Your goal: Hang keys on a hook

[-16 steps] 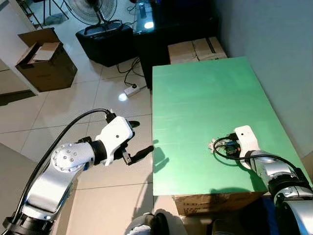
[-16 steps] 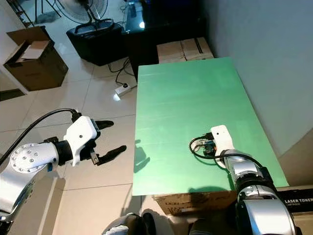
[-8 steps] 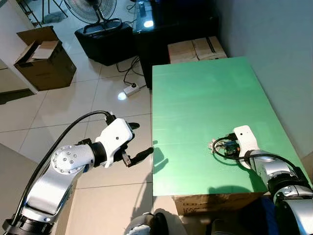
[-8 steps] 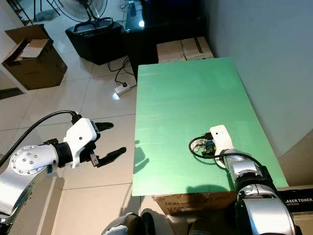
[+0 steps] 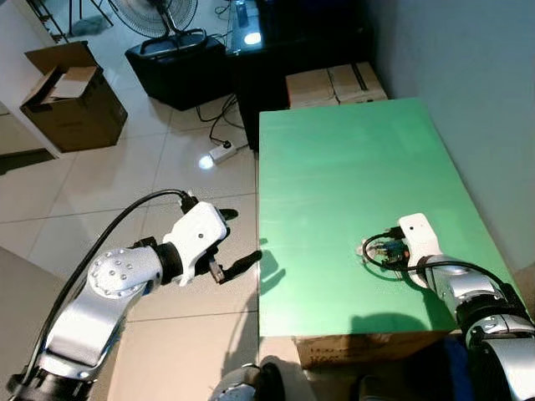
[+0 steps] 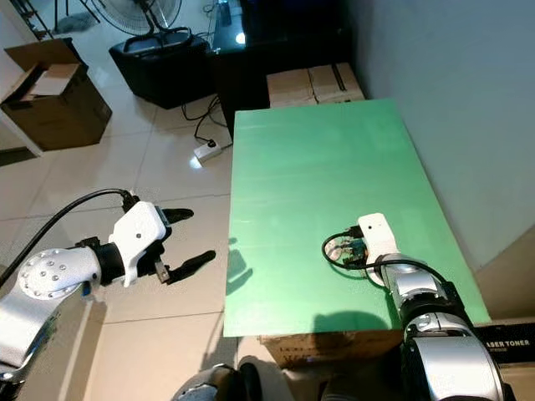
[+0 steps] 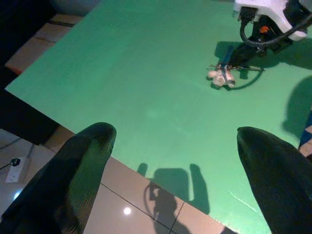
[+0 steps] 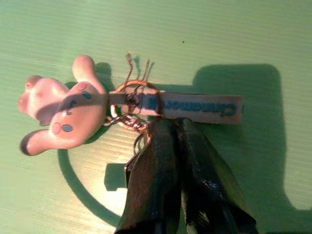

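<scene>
The right gripper (image 8: 170, 146) is resting low on the green table (image 5: 334, 167), near the table's front right part. Its two black fingers (image 8: 151, 185) are pressed together, and they are pinching the metal ring part of the keys (image 8: 129, 109). The keys are lying flat on the table — a pink soft toy charm (image 8: 61, 109) is sticking out on one side, and a pale strap with blue letters (image 8: 195, 105) is lying across, just past the fingertips. The charm is touching the table, not lifted up.

The left gripper (image 5: 230, 242) is hanging in the air over the white tile floor (image 5: 100, 184), just beside the table's left edge. Its two fingers (image 7: 78, 165) are spread wide apart, and they are holding nothing.

Compared with a second ago, the right gripper is sitting in the same spot on the keys, and the keys are not lifted. The left gripper is keeping the same pose too — the whole picture is only shifting a tiny bit.

Farther away, an open cardboard box (image 5: 71, 96) is sitting on the floor. A black case (image 5: 180, 71) with a fan (image 5: 163, 12) behind it is near a dark cabinet (image 5: 292, 38). A white power strip (image 5: 221, 152) is lying on the tiles.
</scene>
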